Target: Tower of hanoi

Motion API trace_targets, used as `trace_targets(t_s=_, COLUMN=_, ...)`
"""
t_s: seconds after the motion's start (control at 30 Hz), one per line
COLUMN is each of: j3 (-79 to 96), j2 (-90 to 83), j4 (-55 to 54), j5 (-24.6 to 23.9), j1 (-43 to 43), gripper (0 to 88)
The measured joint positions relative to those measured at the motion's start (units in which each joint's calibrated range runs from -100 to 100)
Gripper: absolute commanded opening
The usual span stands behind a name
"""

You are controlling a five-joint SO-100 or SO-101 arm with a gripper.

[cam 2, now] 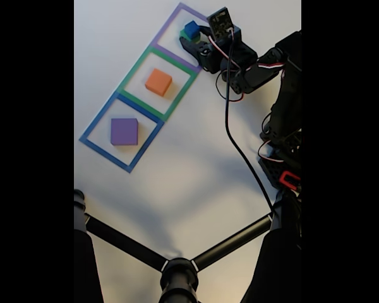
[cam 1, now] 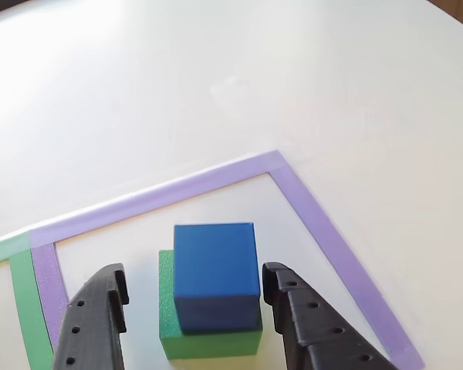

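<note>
Fingers [cam 1: 99,316] of mine spread loose, low in frame, flanking smooth blue cube [cam 1: 215,271] atop matte green block [cam 1: 208,339], purple tape outline [cam 1: 309,212] around.

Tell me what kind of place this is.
Probably a hobby or lab tabletop for robot practice: a white table with taped coloured squares, foam blocks such as the orange block, and a small arm's gripper.
</note>
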Motion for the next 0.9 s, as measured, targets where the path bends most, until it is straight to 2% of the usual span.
trace_targets(t_s=0.27, j3=-2.3, j2=-13.8, j4=16.7, j5=0.0, j1=-0.3, gripper=25.9)
trace_targets(t_s=0.33, j3=-4.6, j2=-17.7, j4=22.8, j5=0.0, j1=-0.5, gripper=24.6)
trace_targets(t_s=0.4, j3=-8.1, j2=-21.7, j4=29.9, j5=0.0, j1=-0.8, gripper=17.6)
trace_targets(t_s=0.5, j3=-15.7, j2=-27.1, j4=43.8, j5=0.0, j1=-0.8, gripper=0.8)
trace_targets(t_s=0.9, j3=-60.8, j2=-35.0, j4=110.4, j5=0.0, j1=-5.9, gripper=0.0)
